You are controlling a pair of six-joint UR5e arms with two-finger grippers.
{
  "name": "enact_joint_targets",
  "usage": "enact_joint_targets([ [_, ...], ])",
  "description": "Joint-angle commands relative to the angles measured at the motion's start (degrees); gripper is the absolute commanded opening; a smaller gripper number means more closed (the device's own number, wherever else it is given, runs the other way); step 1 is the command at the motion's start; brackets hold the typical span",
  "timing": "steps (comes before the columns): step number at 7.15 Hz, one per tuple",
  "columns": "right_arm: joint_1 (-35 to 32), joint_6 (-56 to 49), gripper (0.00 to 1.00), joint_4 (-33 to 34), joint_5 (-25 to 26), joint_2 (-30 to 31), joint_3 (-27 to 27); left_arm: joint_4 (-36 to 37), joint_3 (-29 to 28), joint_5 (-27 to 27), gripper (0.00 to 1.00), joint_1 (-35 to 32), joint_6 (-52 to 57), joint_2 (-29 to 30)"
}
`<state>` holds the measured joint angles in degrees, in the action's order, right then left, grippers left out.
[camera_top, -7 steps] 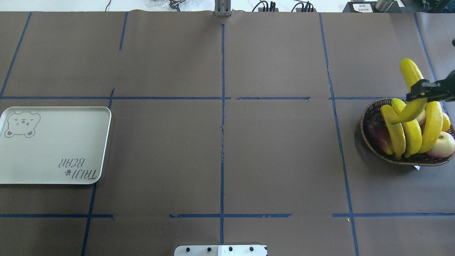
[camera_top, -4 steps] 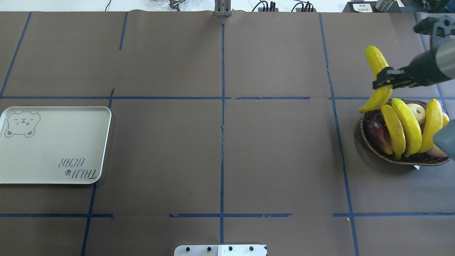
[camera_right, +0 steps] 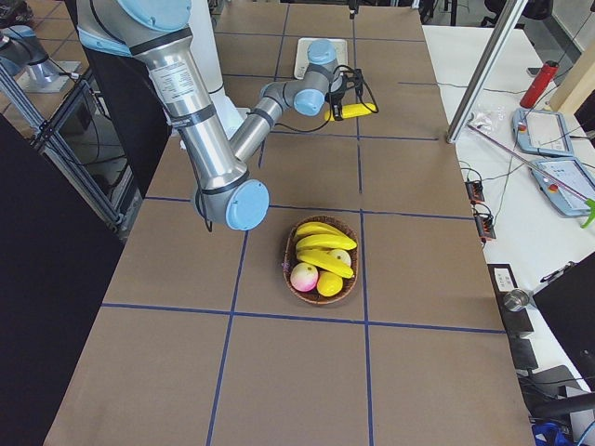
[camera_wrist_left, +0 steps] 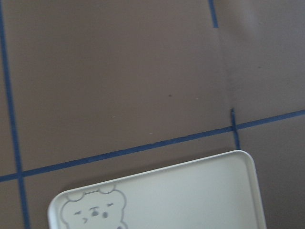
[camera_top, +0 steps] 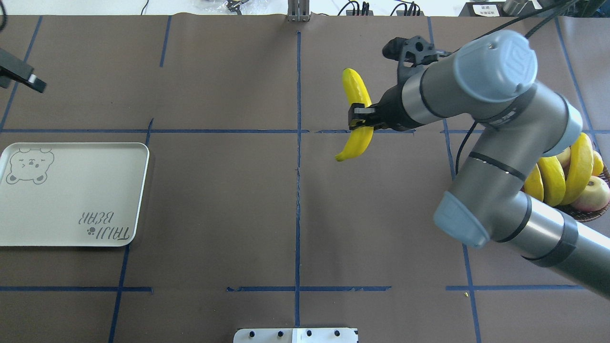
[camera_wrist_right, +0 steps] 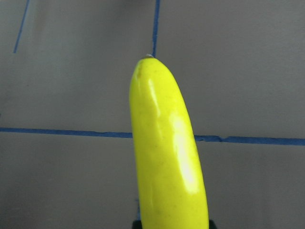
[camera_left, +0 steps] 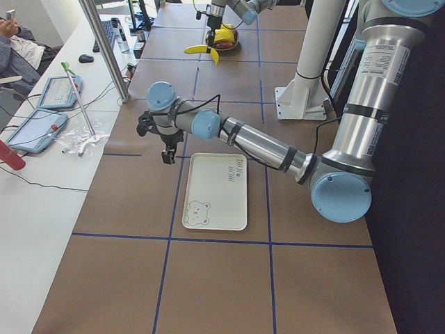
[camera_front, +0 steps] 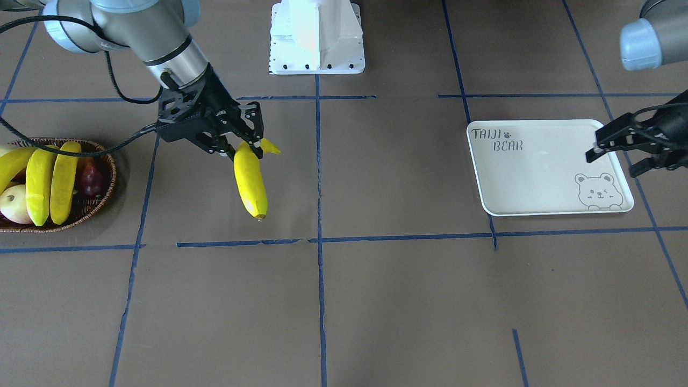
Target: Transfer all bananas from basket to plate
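My right gripper [camera_top: 358, 119] is shut on the middle of one banana [camera_top: 355, 90] and holds it in the air just right of the table's centre line. The same gripper [camera_front: 242, 145] and banana [camera_front: 251, 183] show in the front view, and the banana [camera_wrist_right: 167, 157] fills the right wrist view. Three more bananas [camera_front: 51, 180] lie in the wicker basket [camera_front: 110, 172] at the table's right end, partly hidden overhead by my right arm. The off-white plate [camera_top: 71, 200] sits bare at the left end. My left gripper [camera_front: 613, 164] hovers open over the plate's [camera_front: 537, 172] edge near the bear.
A pale apple [camera_top: 593, 193] and a dark red fruit [camera_front: 92, 177] share the basket. The robot's white base [camera_front: 317, 37] stands at the table's near middle. A metal post [camera_left: 104, 49], tablets and a seated person lie beyond the far edge.
My right arm has carried the banana from above the basket leftward towards the table's middle. Part of my left gripper has come into the overhead view at upper left.
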<state>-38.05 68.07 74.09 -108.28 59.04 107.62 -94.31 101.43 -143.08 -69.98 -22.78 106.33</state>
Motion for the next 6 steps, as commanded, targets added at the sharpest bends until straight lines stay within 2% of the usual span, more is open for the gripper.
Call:
enact_joint_targets([
  [1,5.78,2.41,0.02,0.26,8.05,-5.32,-2.31,-5.78,-0.79,-0.01,1.0,7.37,-15.99,6.05],
  [3,8.07,4.68,0.01,0.26,10.1,-9.97,-6.08,-11.56,-2.63,0.08,1.0,10.63,-32.26,11.95],
  [5,9.4,10.37,0.0,0.26,12.13,-12.89,-8.03,-25.76,-5.01,0.69,1.0,13.01,-48.33,13.2],
  [6,9.58,10.67,0.0,0.26,12.22,-13.85,-8.47,-30.36,-5.01,4.09,1.0,15.11,-54.85,13.46],
])
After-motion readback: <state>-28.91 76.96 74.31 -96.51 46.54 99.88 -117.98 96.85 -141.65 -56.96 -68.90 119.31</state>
